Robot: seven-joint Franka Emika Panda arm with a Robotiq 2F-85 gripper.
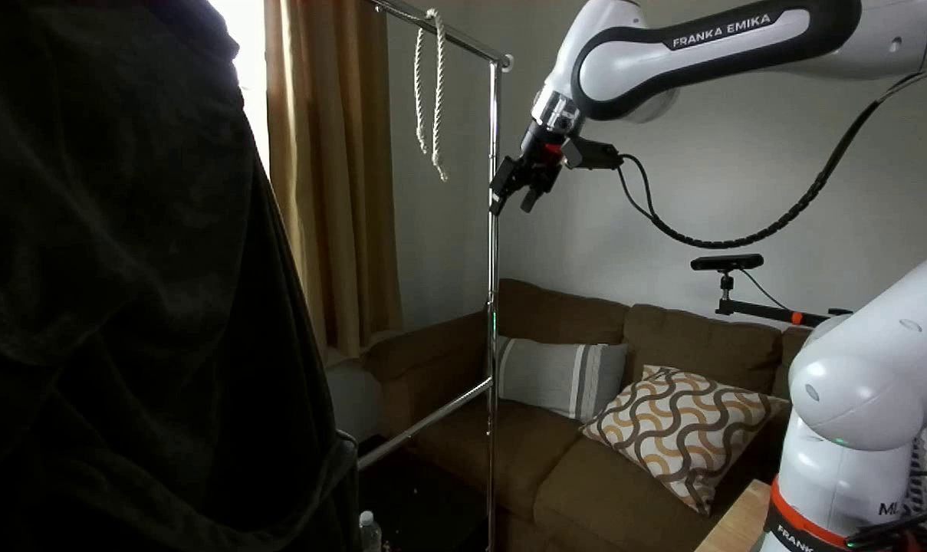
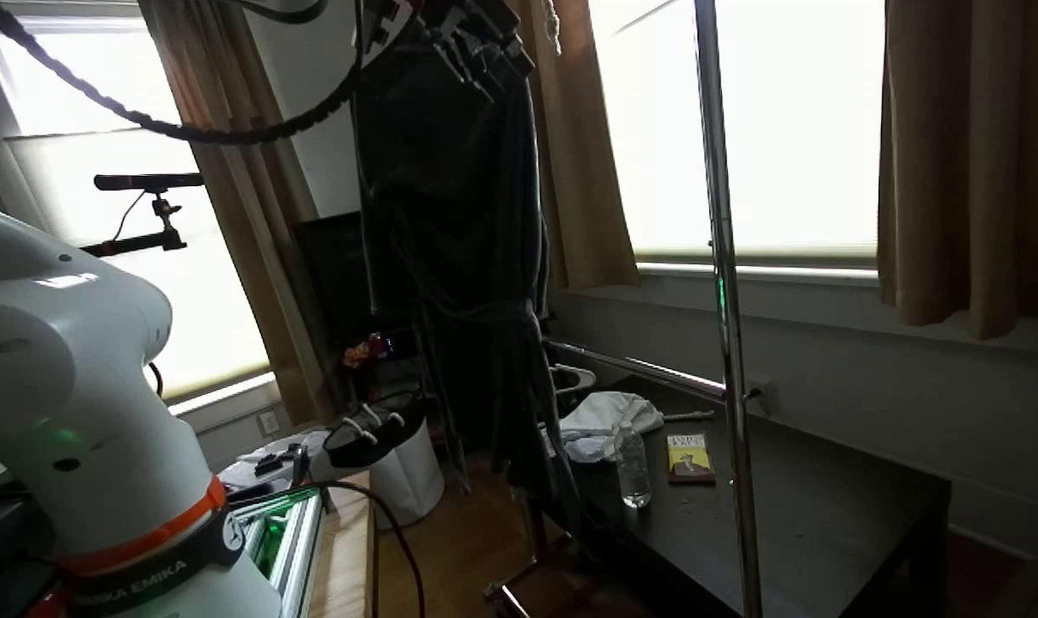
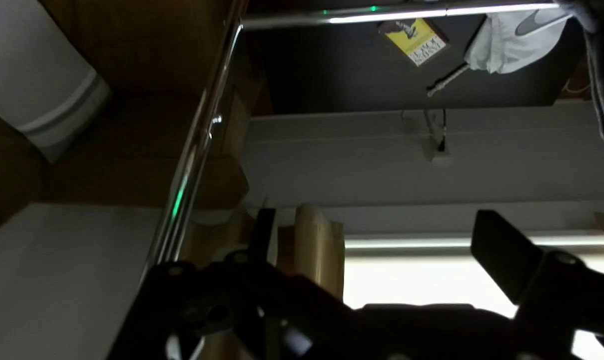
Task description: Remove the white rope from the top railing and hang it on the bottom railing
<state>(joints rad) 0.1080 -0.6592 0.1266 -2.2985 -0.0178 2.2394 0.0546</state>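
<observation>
The white rope (image 1: 438, 84) is draped over the top railing (image 1: 471, 44), with two strands dangling on one side. Only its lower end (image 2: 553, 26) shows in an exterior view; it is out of the wrist view. The bottom railing (image 1: 425, 422) is bare near the post and also shows in an exterior view (image 2: 639, 365) and the wrist view (image 3: 391, 17). My gripper (image 1: 512, 205) points down beside the rack's upright post, lower than the rope and apart from it. The wrist view shows the gripper (image 3: 376, 220) with its fingers wide apart and nothing between them.
The rack's upright post (image 1: 494, 268) stands close to the gripper. A dark robe (image 2: 450, 189) hangs from the rack. A black table (image 2: 828, 506) below holds a water bottle (image 2: 632, 463), a book (image 2: 688, 457) and a white cloth bag (image 2: 604, 421). A brown couch (image 1: 586, 475) stands behind.
</observation>
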